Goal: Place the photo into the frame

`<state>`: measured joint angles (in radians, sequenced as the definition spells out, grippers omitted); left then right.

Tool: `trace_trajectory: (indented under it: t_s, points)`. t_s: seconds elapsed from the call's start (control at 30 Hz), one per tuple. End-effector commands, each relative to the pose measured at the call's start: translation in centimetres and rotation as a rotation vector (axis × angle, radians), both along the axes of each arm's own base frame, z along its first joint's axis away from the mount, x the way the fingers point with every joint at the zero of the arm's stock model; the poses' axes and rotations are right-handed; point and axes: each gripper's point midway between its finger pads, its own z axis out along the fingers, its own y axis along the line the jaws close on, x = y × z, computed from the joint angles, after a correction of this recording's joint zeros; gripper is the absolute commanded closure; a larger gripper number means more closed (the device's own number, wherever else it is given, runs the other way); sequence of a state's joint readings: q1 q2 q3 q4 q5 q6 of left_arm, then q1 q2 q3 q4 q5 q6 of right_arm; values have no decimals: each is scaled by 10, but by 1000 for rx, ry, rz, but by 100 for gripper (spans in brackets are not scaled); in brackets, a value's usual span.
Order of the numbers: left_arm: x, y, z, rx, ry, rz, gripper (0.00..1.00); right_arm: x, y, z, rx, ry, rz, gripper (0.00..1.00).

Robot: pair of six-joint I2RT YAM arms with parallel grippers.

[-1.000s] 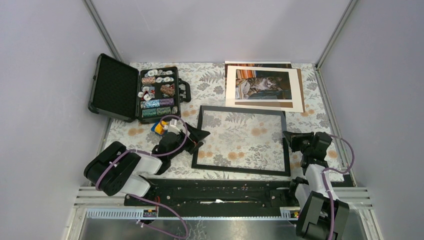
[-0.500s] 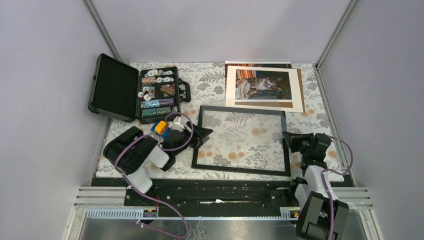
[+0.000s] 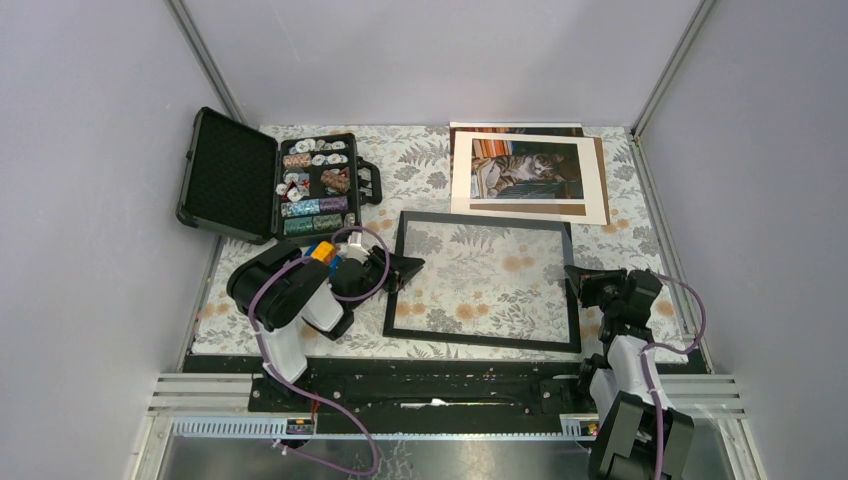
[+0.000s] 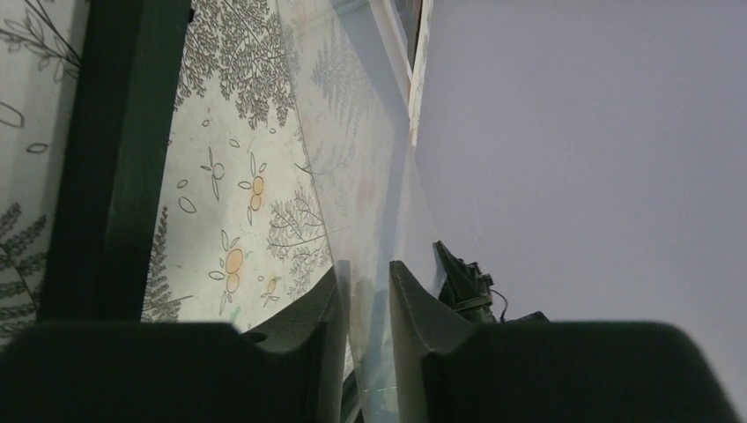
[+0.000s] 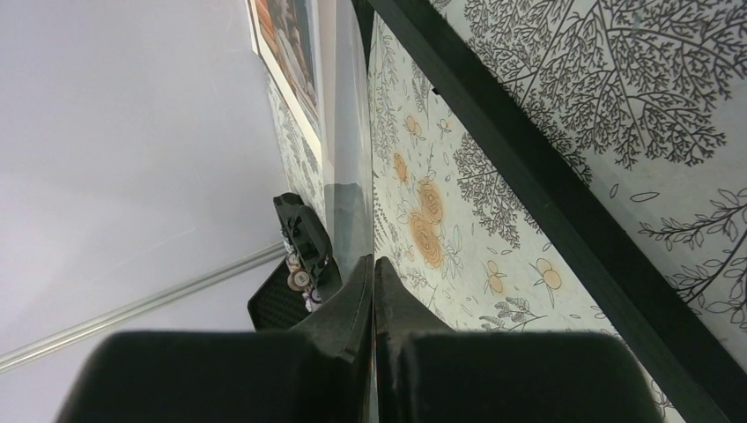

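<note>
Seems to be preparing the frame (image 3: 480, 341): holding the clear pane (image 4: 370, 159) with the right gripper (image 5: 372, 264) pinched shut, the left gripper (image 4: 370, 282) narrow around the opposite edge, not clamped. Leaves the photo (image 3: 527, 168) at far right under the cream mat (image 3: 462, 170). Next: clamp left, lift evenly.

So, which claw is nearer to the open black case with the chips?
Left. The left claw is at the left edge of the frame, close to the case. The right claw is at the frame's right edge, far from it.
</note>
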<state>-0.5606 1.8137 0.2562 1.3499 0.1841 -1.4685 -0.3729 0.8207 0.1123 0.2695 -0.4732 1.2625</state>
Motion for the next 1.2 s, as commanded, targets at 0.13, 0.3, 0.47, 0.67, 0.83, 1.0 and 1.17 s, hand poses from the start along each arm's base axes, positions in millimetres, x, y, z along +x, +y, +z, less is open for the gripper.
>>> trace_trajectory:
  t_s: [0.13,0.3,0.47,0.67,0.83,1.0,1.17]
  points:
    - [9,0,14,103,-101,-23,85,-11,1,-1,-132,-10,55,85]
    - [6,-2,6,168,-84,-69,97,-19,0,-7,-205,6,87,64]
    - [-7,-6,4,148,-65,-162,100,-23,3,-5,-264,-18,140,45]
    - [-15,3,12,84,-72,-213,100,-22,8,6,-363,-75,241,32]
    - [-18,9,10,102,-72,-261,100,-19,31,18,-316,-184,398,21]
    - [-19,10,10,82,-73,-321,100,-15,35,21,-324,-204,470,21]
    - [-22,10,13,71,-78,-367,100,-12,38,20,-313,-203,520,25]
